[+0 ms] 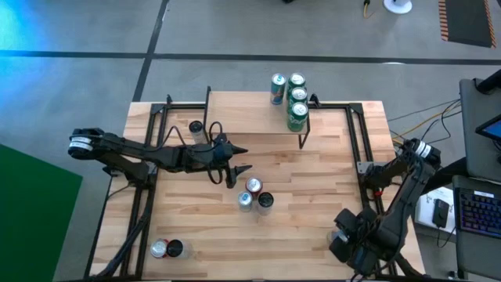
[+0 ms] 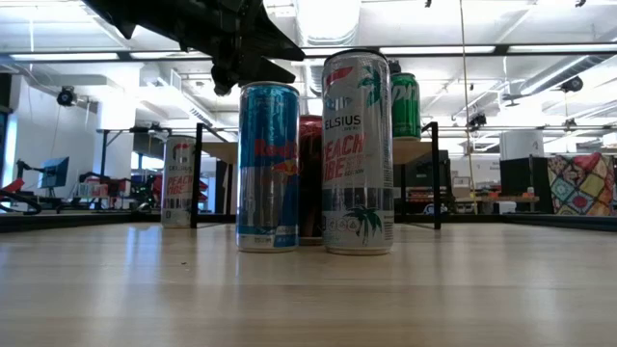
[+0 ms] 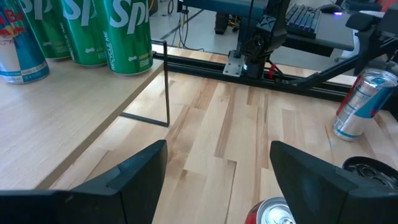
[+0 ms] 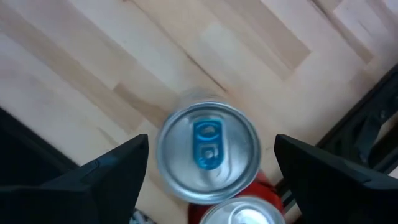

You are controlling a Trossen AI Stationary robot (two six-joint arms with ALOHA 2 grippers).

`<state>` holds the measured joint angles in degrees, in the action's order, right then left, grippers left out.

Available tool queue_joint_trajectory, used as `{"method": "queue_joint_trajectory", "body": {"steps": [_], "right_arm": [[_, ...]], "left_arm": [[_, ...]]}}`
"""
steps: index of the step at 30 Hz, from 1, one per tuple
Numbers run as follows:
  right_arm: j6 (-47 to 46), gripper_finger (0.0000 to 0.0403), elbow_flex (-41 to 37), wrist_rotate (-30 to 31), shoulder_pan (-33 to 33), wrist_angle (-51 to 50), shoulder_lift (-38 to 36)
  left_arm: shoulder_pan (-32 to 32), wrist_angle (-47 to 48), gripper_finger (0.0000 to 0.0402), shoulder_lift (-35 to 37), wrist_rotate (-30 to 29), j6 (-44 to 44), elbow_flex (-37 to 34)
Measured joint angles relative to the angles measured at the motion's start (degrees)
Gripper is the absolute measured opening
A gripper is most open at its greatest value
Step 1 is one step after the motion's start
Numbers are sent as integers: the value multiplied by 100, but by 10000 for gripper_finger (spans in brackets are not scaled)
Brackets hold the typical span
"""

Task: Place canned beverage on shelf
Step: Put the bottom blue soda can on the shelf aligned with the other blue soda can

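Cans (image 1: pixel 255 195) cluster mid-table, just beside the left gripper (image 1: pixel 238 161), jaws wide and empty. Reach step, I'd say: drop over the Red Bull can under the right gripper, close, carry to the shelf (image 1: pixel 258 121). Right gripper (image 1: pixel 356 249) reaches, open, at the near right corner.

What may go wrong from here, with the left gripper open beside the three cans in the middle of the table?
1. The red can stands tight against the blue can and the Celsius can. The open left gripper may knock a neighbour over if it moves.
2. The shelf already holds four cans at one end. A carried can may hit them unless it goes on the free part.
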<state>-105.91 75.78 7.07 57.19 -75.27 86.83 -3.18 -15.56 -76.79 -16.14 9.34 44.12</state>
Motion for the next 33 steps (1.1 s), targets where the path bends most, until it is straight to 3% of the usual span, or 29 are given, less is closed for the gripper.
{"method": "queue_joint_trajectory", "body": {"steps": [20,28,33], "right_arm": [[384,321,-133,-91,-11,99,14],[409,232,-137,-85,-11,101,105],[514,226,-131,-99,-34,56,5]], "left_arm": [[-9,19,270,-149,0,63,0],[-9,17,270,-149,1,63,0],[-9,16,270,-149,2,63,0]]}}
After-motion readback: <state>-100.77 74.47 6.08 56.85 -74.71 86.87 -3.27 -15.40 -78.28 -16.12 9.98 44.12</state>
